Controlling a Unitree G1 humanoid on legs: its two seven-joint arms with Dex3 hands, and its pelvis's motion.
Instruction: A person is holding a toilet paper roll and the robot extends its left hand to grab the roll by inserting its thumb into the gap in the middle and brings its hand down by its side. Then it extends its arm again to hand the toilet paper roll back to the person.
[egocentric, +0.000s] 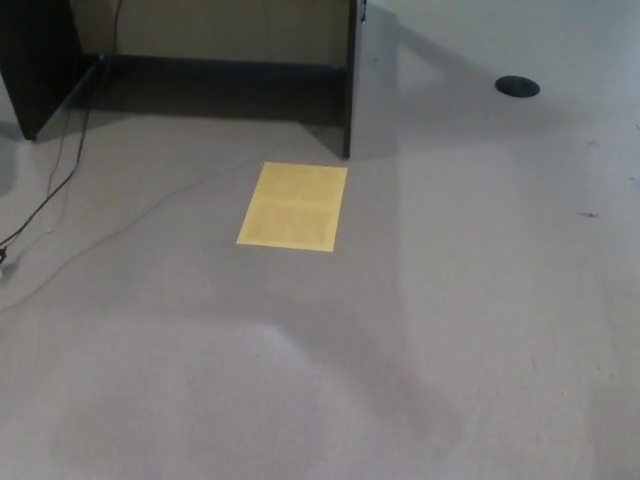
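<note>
Neither hand shows in your head view, left or right, so you cannot tell whether the fingers are spread, pressed together or closed on anything; the toilet paper roll shows nowhere in the picture either, and its place cannot be told from here. What you do see is a wide stretch of grey floor (480, 330), pale and even, crossed by soft shadows. A little toward 11 o'clock from the middle of the picture lies a flat yellow sheet (292, 206), rectangular, turned slightly off square, with a faint crease or seam across its middle. Toward 1 o'clock from the sheet stands a dark upright panel edge (349, 90), the side of a piece of furniture whose lighter back board (215, 30) runs off toward 11 o'clock; the panel's foot is near the sheet's far edge but apart from it. At 10 o'clock a second dark panel (38, 60) closes the recess. Black cables (62, 175) trail from that recess down toward 9 o'clock along the floor. At 2 o'clock, well apart from everything else, sits a small dark round disc (517, 86) set in the floor.
</note>
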